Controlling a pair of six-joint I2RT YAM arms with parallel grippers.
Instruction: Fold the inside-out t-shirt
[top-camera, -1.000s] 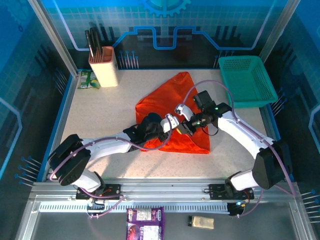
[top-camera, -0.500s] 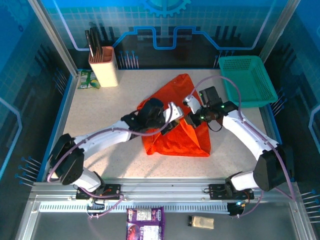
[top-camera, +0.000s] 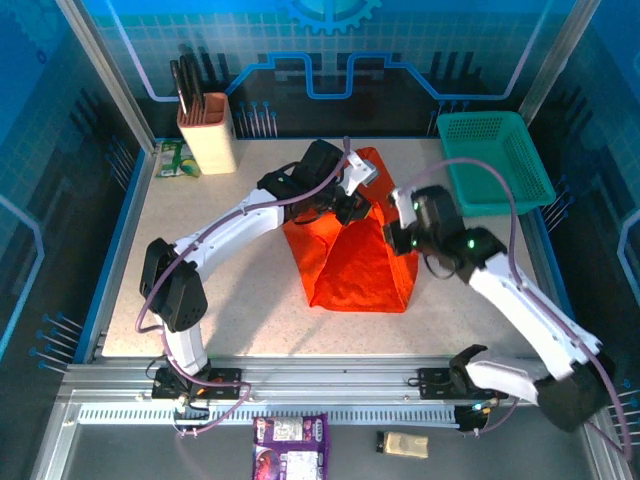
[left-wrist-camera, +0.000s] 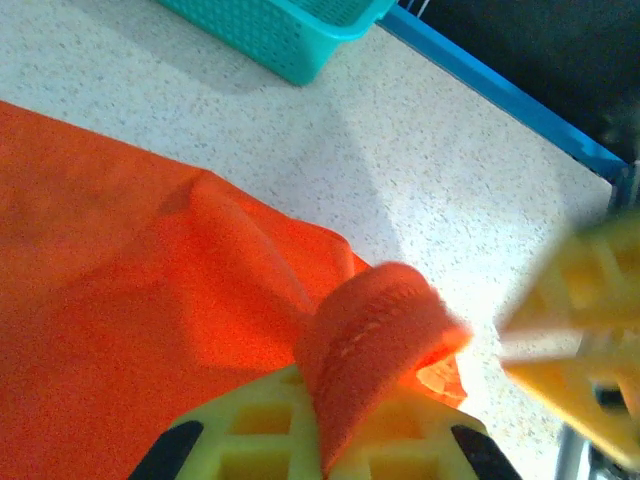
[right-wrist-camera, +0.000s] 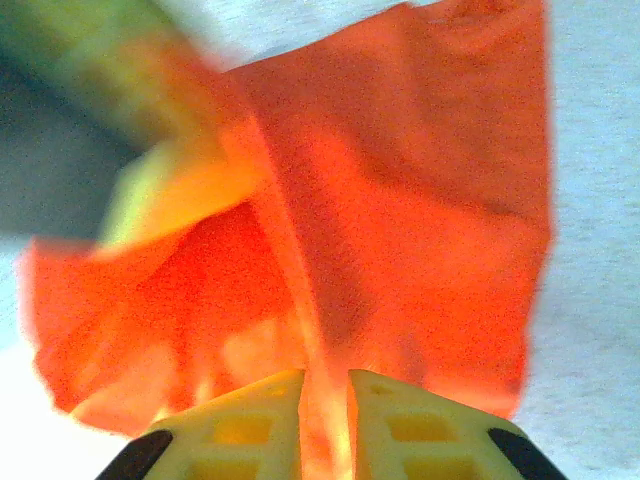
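Speckled tabletop (top-camera: 164, 222) with a blue rim, and the inside-out t-shirt (top-camera: 355, 265) sits near the middle of it, bunched into a rough tent, wide at the near edge and narrowing toward the far side. Left gripper (top-camera: 348, 207) is at the shirt's far-left upper edge, and on the left wrist view its yellow fingers (left-wrist-camera: 250, 440) are clamped on a rolled, stitched hem that curls up between them. Right gripper (top-camera: 397, 235) is at the shirt's right upper edge, just beside the left one. Its own camera shows the fingers (right-wrist-camera: 255, 425) drawn close with a thin strip of orange cloth pinched in the gap, and the rest of the shirt spreads out beyond. Teal basket (top-camera: 497, 160) sits at the far right corner, apart from the cloth.
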